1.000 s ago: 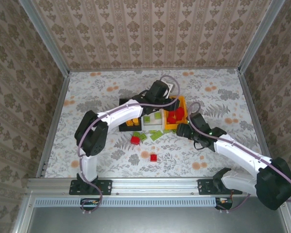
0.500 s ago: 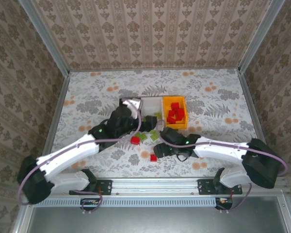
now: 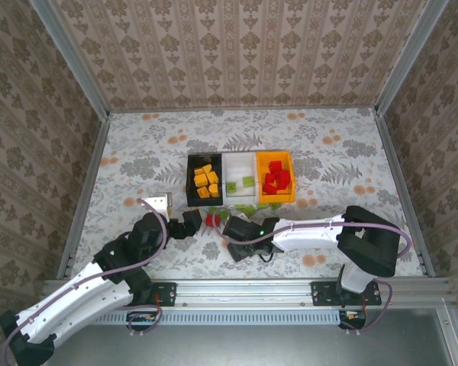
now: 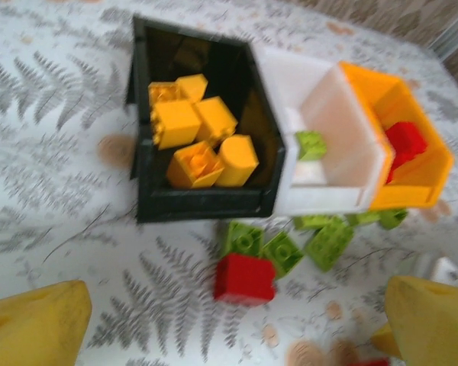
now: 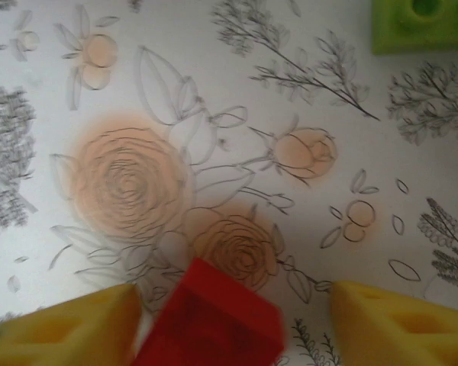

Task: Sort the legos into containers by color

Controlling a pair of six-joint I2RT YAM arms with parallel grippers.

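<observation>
Your three open bins stand touching in a row: black bin (image 3: 189, 179) on the left, white bin (image 3: 240, 162) in the middle, orange bin (image 3: 291, 179) on the right. The black one holds about six yellow bricks (image 3: 206, 181), the white two green bricks (image 3: 239, 184), the orange a heap of red bricks (image 3: 276, 181). Loose greens (image 4: 282, 248) lie just before the white bin, with a loose red brick (image 4: 244, 278) right against them. A second red brick (image 5: 210, 316) lies between the fingers of your right gripper.

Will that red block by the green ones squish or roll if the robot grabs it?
Probably neither. The red brick looks like hard, boxy plastic, so it should stay stiff. Its flat sides suggest sliding, not rolling. Small, so likely light.
</observation>
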